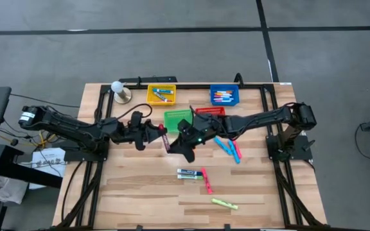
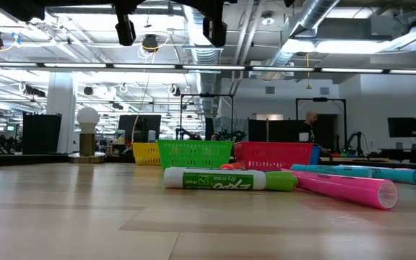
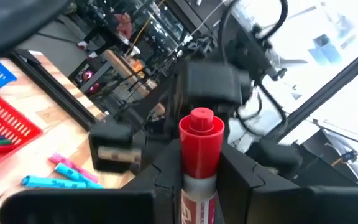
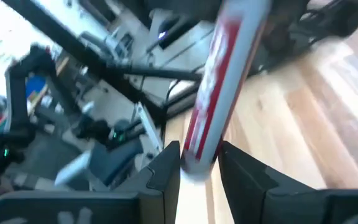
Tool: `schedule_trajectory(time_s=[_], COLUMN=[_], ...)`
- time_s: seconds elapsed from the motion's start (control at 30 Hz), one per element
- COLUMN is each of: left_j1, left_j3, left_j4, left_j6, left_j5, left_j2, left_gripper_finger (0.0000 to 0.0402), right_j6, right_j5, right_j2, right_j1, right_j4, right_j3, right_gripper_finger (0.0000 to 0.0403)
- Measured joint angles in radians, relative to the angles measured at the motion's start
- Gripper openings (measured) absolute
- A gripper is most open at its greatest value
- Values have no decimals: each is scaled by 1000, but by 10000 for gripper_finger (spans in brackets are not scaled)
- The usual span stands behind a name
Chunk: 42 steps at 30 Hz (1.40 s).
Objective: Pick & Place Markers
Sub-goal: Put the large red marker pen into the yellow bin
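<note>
1. Both grippers meet above the table, just in front of the green basket (image 1: 178,118).
2. Left gripper (image 3: 199,177) pinches the red marker (image 3: 199,149); right gripper (image 4: 199,163) brackets its other end, grip unclear.
3. Light, rigid, smooth barrel; best held mid-barrel.

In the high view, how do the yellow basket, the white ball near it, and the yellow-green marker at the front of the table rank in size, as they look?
1. Yellow basket, clearly the largest.
2. Yellow-green marker: long, but very thin.
3. White ball: shorter than the marker, though rounder, so these two are close in apparent area.

The camera looks straight down, so nearness hardly distorts this order.
</note>
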State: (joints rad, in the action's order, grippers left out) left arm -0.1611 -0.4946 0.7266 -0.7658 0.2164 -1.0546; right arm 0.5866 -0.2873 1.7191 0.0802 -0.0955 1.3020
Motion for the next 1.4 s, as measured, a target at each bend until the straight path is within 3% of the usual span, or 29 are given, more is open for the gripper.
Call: schedule_trajectory(time_s=[0.27,0.53,0.67,0.83,1.07,1.4], left_j1=[9,115,174,222,291,443], left_j3=[-1,-2,-37,-174,-419,-658], left_j4=[-6,-24,-96,-299,-656,-1019], left_j6=[11,31,63,145,265,439], left_j5=[34,32,-4,-28,-30,-75], left_j2=[2,1,-2,-28,-148,-352], left_gripper_finger=[66,66,66,66,66,66], right_j6=[-68,-258,-381,-472,-508,-383], right_j5=[-41,-6,78,114,110,111], right_j2=[-31,-127,-175,-238,-432,-834], right_j1=[-11,14,31,31,-9,-30], right_j4=[126,506,700,852,757,420], right_j3=[1,-1,-2,-11,-194,-554], right_gripper_finger=[113,111,111,111,111,111])
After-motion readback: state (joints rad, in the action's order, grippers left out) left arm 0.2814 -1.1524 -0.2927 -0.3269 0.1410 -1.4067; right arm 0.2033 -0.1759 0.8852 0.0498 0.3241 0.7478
